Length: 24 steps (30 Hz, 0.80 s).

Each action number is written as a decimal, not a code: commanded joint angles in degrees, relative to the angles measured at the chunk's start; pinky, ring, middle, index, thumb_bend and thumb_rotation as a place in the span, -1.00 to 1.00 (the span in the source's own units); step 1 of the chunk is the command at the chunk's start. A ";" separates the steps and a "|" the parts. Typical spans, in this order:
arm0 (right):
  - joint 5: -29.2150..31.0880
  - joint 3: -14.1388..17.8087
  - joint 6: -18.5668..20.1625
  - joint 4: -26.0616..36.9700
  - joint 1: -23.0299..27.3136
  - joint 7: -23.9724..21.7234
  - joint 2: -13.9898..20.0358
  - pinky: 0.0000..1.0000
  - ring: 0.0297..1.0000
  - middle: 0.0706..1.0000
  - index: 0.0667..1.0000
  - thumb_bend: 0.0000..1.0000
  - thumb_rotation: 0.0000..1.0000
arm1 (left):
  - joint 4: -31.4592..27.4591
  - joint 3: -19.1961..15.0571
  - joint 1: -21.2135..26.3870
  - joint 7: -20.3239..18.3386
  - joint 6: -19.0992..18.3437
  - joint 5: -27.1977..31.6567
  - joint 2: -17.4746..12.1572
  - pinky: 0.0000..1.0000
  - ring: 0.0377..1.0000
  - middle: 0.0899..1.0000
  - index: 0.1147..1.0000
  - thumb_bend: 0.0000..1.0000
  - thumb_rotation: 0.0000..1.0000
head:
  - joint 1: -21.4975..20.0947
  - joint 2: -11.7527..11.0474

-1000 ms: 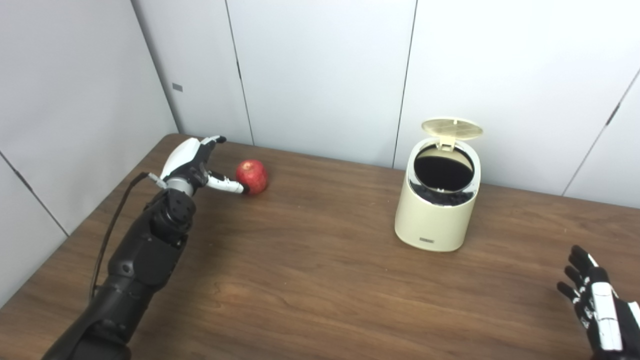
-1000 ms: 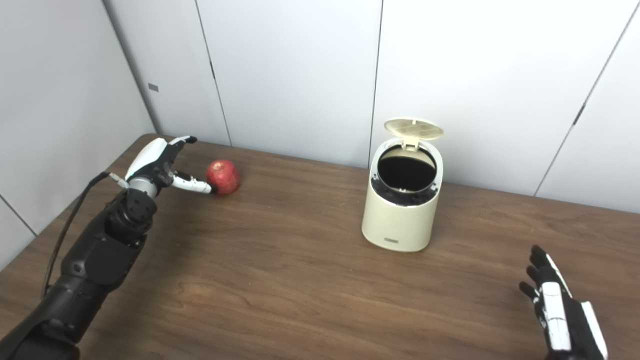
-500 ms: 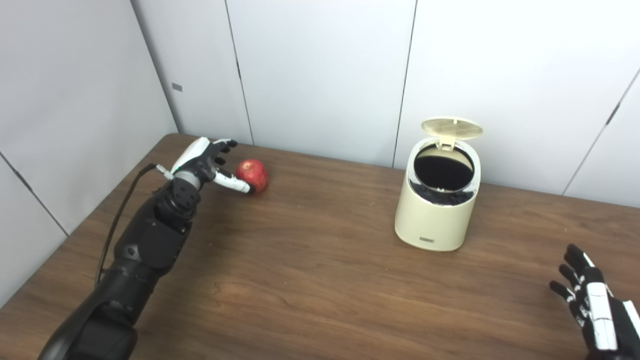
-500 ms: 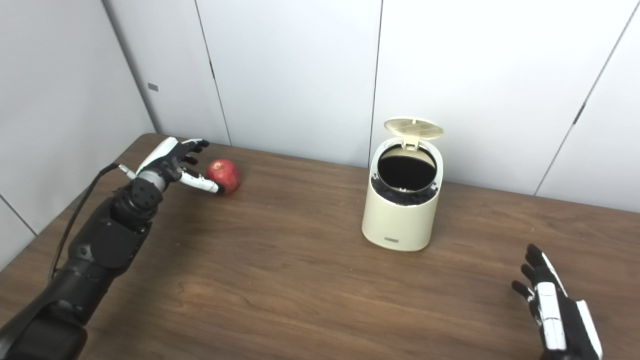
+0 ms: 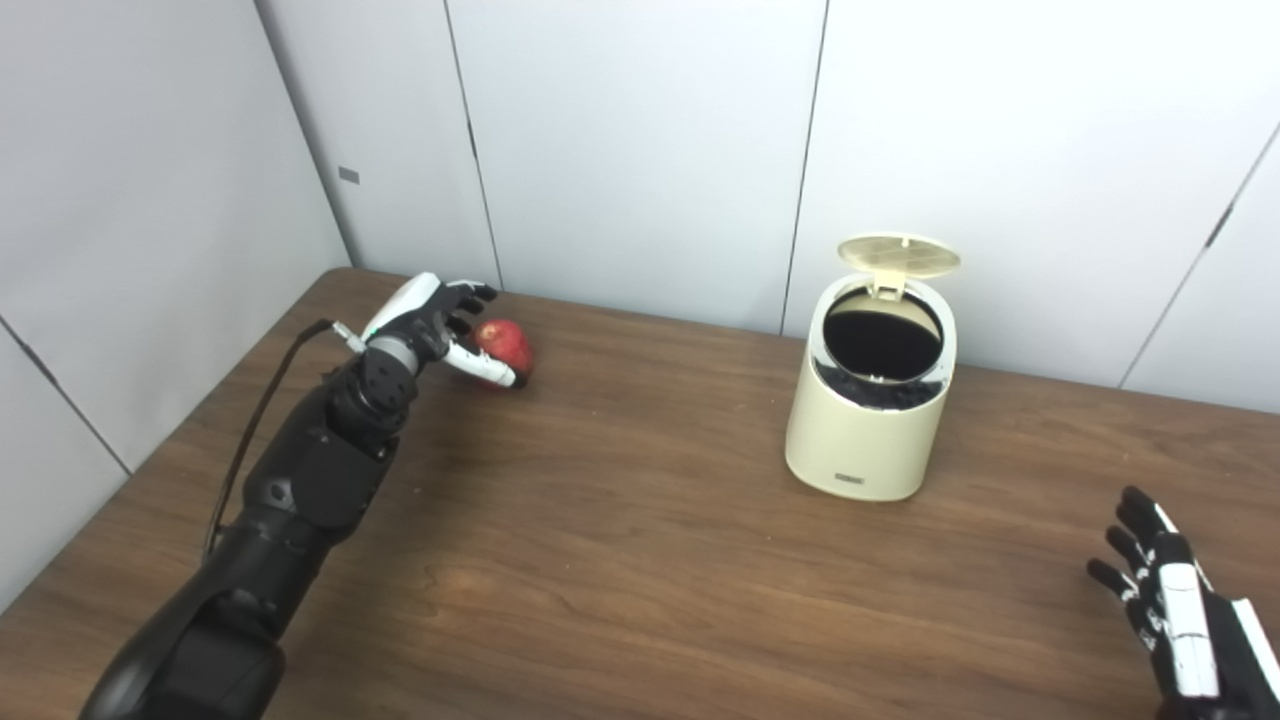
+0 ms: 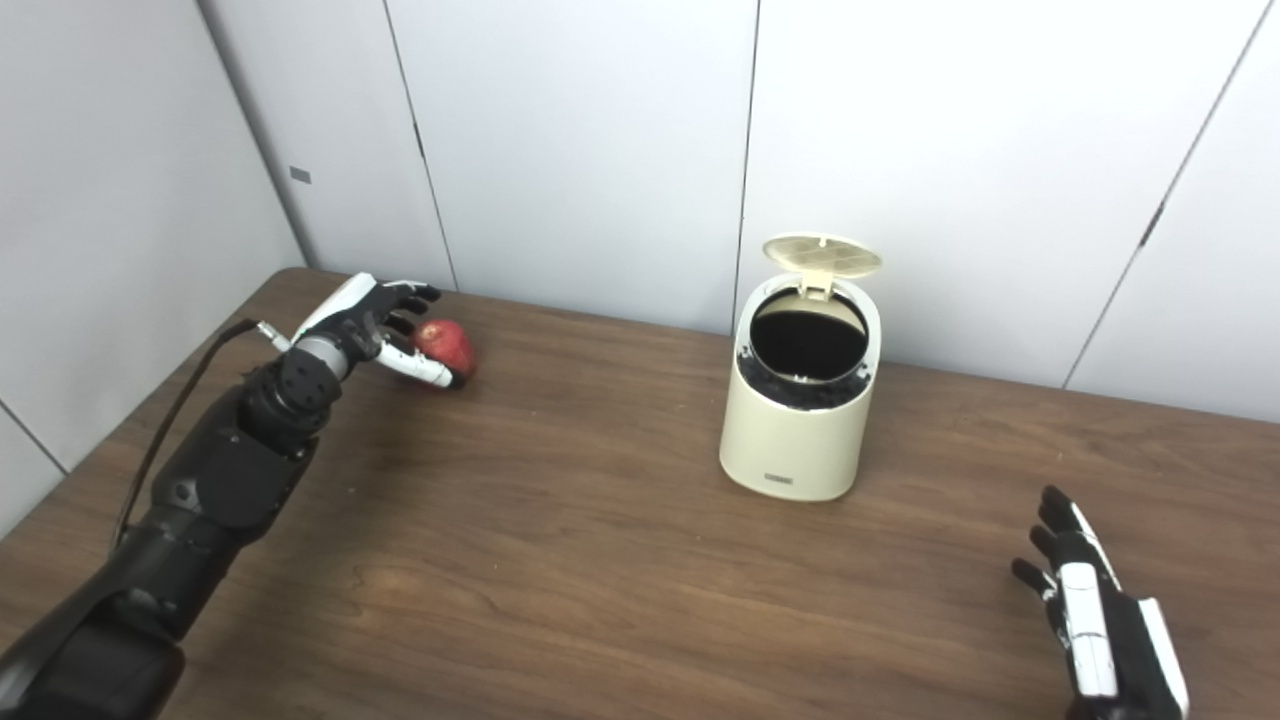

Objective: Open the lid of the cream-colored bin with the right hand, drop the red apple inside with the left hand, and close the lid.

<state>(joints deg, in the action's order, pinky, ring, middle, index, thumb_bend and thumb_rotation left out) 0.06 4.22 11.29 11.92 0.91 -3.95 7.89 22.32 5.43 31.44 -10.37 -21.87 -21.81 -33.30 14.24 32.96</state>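
Near the bench's point(image 5: 640, 560) far left corner I see my left hand point(image 5: 432, 322), fingers apart, cupping the red apple point(image 5: 508, 343), the bin's point(image 5: 868, 420) lid point(image 5: 898, 256) up, my right hand point(image 5: 1175, 625) spread empty.

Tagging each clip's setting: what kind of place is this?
Probably a lab or test cell, not a kitchen: plain pale wall panels, a bare wooden table, and only a cream-colored bin and red apple as props.
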 commanded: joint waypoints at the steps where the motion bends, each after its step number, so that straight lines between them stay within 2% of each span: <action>1: -0.11 0.27 -1.67 1.40 1.17 0.86 -0.12 0.72 0.88 0.91 0.84 0.14 0.99 | -0.33 0.20 3.48 -0.02 1.34 -0.94 -2.13 0.36 0.61 0.71 0.74 0.86 -0.79 | -0.25 0.03; 7: 0.11 0.24 -3.33 0.05 1.29 0.84 -0.06 0.72 0.89 0.90 0.84 0.17 0.98 | -0.11 1.64 3.99 -1.75 0.28 -1.11 -2.31 0.27 0.46 0.61 0.59 0.77 -0.92 | -0.64 0.29; 11: 0.57 0.49 -3.96 -0.62 1.42 0.85 -0.10 0.73 0.89 0.90 0.84 0.16 0.95 | -0.10 1.83 4.11 -1.92 0.57 -1.03 -2.11 0.15 0.26 0.38 0.33 0.56 -1.00 | -0.75 0.18; 12: 0.58 0.55 -4.04 -0.58 1.41 0.93 -0.10 0.73 0.89 0.90 0.83 0.16 0.94 | 0.07 1.83 4.14 -1.90 0.83 -0.88 -2.00 0.07 0.14 0.25 0.22 0.45 -1.00 | -0.76 0.21; 13: 0.66 0.63 -4.04 -0.50 1.42 0.99 -0.12 0.73 0.88 0.89 0.83 0.16 0.94 | 0.35 2.01 4.24 -1.90 0.97 -0.95 -1.94 0.02 0.07 0.07 0.05 0.25 -1.00 | -0.86 0.18; 15: 0.90 0.73 -3.86 -0.27 1.44 0.99 -0.11 0.72 0.88 0.89 0.82 0.16 0.94 | 0.95 2.93 4.49 -1.84 1.17 -1.74 -2.00 -0.09 -0.16 -0.06 -0.06 0.05 -1.00 | -0.86 0.18; 24: 1.94 0.91 -4.33 -0.74 1.44 0.67 -0.06 0.75 0.87 0.88 0.81 0.12 0.95 | 0.23 3.71 4.33 -0.01 0.40 -4.17 -1.36 -0.09 -0.18 -0.06 -0.19 0.00 -1.00 | -0.86 0.21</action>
<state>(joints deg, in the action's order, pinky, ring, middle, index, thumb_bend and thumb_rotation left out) 1.27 4.71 9.69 10.19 0.98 -3.41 7.74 24.09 9.78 32.72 -12.04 -21.80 -25.03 -33.28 13.36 33.14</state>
